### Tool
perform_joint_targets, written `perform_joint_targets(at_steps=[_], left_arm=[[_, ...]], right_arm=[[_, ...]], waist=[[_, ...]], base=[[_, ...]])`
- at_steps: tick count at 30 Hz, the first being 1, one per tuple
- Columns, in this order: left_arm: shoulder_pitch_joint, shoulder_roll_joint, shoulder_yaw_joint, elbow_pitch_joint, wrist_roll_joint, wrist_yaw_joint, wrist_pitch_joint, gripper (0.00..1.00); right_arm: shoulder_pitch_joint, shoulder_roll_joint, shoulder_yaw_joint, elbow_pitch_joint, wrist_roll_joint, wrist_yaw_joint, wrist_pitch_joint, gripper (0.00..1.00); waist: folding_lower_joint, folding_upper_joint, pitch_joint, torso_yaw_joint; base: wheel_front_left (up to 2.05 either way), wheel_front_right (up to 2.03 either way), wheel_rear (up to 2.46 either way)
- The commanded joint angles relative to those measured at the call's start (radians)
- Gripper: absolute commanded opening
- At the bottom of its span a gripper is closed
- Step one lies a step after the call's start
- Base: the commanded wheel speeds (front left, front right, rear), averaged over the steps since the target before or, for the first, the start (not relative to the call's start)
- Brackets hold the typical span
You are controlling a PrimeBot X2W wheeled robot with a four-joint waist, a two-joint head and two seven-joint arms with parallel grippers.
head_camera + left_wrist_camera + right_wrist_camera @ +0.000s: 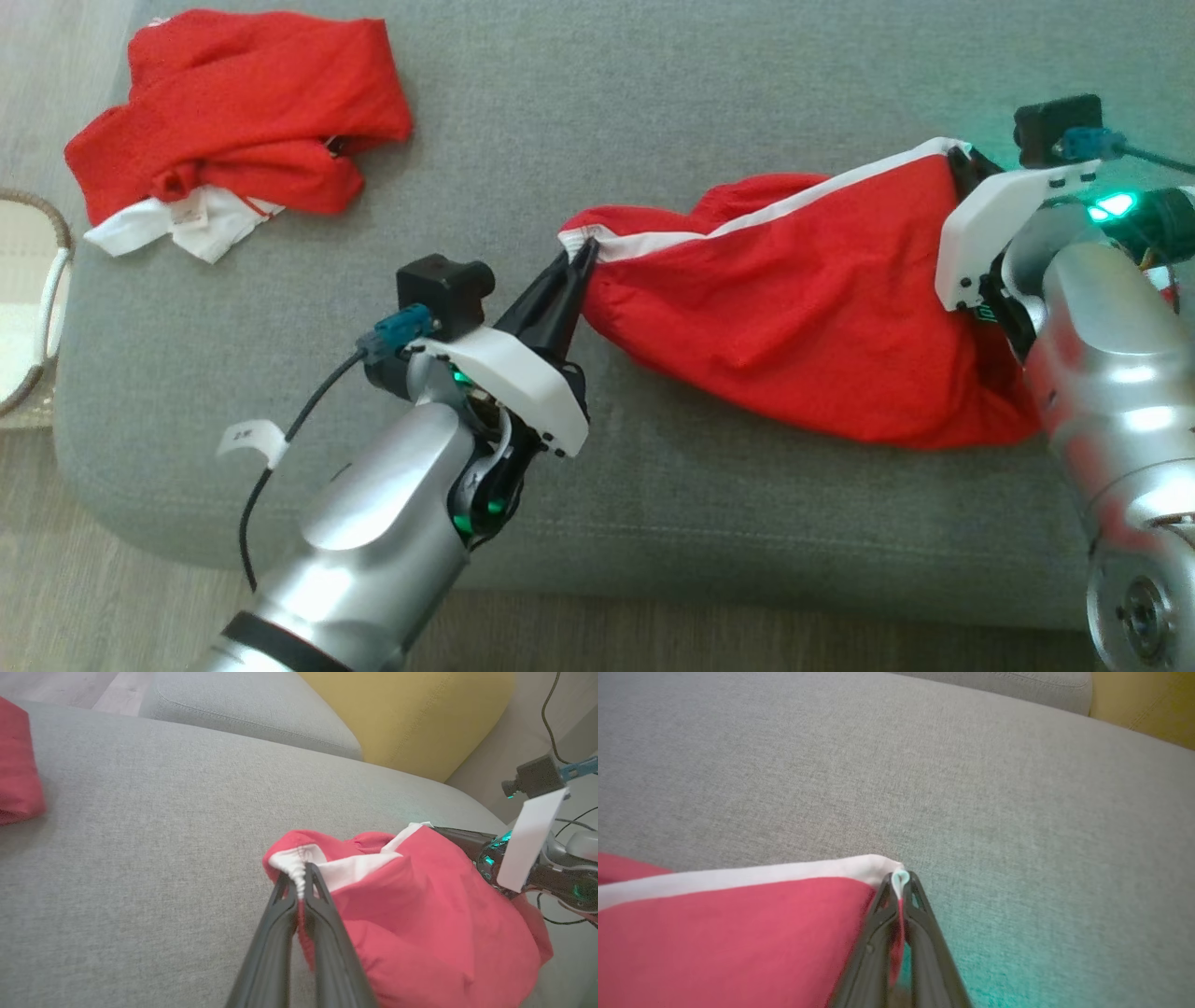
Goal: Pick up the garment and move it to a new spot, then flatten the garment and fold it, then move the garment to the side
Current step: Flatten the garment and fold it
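- On sofa (653,112), right half: garment (794,317) bunched, strung between grippers.
- Left gripper (583,254), right gripper (901,881): both clamped on garment's corners.
- Pull apart evenly, low, then lay flat.

- The garment (803,327) is matt red cloth, soft and creased, with a smooth white band.
- The grey seat (653,121) is matt, coarse woven fabric.
- The left claw (586,250) and right claw (901,879) are dark, faintly shiny plastic.
- The left forearm (373,532) is glossy silver.
- The floor (93,597) looks like pale matt wood.
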Motion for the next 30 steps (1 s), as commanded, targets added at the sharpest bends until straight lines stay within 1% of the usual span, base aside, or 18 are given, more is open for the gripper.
perform_joint_targets(at_steps=[1, 8, 11, 13, 14, 17, 20, 23, 25, 27, 28, 30], left_arm=[[-0.04, 0.015, 0.047, -0.023, -0.003, 0.006, -0.014, 0.0], [-0.032, 0.034, 0.099, -0.029, -0.039, 0.015, -0.017, 0.0], [-0.034, 0.048, 0.127, -0.04, -0.06, 0.018, -0.015, 0.0], [-0.038, 0.056, 0.148, -0.054, -0.081, 0.021, -0.009, 0.0], [-0.04, 0.061, 0.158, -0.063, -0.09, 0.023, -0.005, 0.0], [-0.046, 0.076, 0.19, -0.094, -0.117, 0.035, 0.007, 0.0], [-0.041, 0.079, 0.224, -0.141, -0.162, 0.047, 0.029, 0.0], [-0.027, 0.085, 0.246, -0.21, -0.2, 0.063, 0.063, 0.0], [-0.015, 0.097, 0.26, -0.268, -0.219, 0.082, 0.088, 0.0], [-0.001, 0.112, 0.274, -0.332, -0.235, 0.105, 0.112, 0.0], [-0.001, 0.112, 0.274, -0.332, -0.235, 0.105, 0.112, 0.0], [0.015, 0.131, 0.286, -0.397, -0.245, 0.132, 0.135, 0.0]], right_arm=[[-0.031, 0.009, 0.029, -0.015, 0.004, 0.007, -0.024, 0.0], [-0.041, -0.002, 0.075, -0.045, 0.02, 0.007, -0.121, 0.0], [-0.039, -0.006, 0.106, -0.093, 0.029, 0.007, -0.142, 0.0], [-0.034, -0.011, 0.131, -0.149, 0.035, 0.007, -0.149, 0.0], [-0.029, -0.012, 0.142, -0.183, 0.043, 0.007, -0.15, 0.0], [0.008, -0.019, 0.183, -0.347, 0.068, 0.007, -0.151, 0.0], [0.074, -0.038, 0.219, -0.518, 0.091, 0.007, -0.151, 0.0], [0.154, -0.062, 0.233, -0.66, 0.101, 0.007, -0.152, 0.0], [0.207, -0.072, 0.233, -0.747, 0.11, 0.007, -0.125, 0.0], [0.263, -0.083, 0.226, -0.841, 0.119, 0.007, -0.077, 0.0], [0.263, -0.083, 0.226, -0.841, 0.119, 0.007, -0.077, 0.0], [0.323, -0.091, 0.212, -0.94, 0.136, 0.007, -0.022, 0.0]], waist=[[-0.0001, 0.0, -0.014, -0.009], [-0.0001, 0.0, -0.088, -0.05], [-0.0001, 0.0, -0.134, -0.074], [-0.0001, 0.0, -0.165, -0.091], [-0.0001, 0.0, -0.181, -0.099], [-0.0001, 0.0, -0.233, -0.125], [-0.0001, 0.0, -0.286, -0.148], [-0.0001, 0.0, -0.336, -0.165], [-0.0001, 0.0, -0.356, -0.176], [-0.0001, 0.0, -0.368, -0.183], [-0.0001, 0.0, -0.368, -0.183], [-0.0001, 0.0, -0.374, -0.188]], base=[[0.0, 0.0, 0.0], [0.0, 0.0, 0.0], [0.0, 0.0, 0.0], [0.0, 0.0, 0.0], [0.0, 0.0, 0.0], [0.0, 0.0, 0.0], [0.0, 0.0, 0.0], [0.0, 0.0, 0.0], [0.0, 0.0, 0.0], [0.0, 0.0, 0.0], [0.0, 0.0, 0.0], [0.0, 0.0, 0.0]])
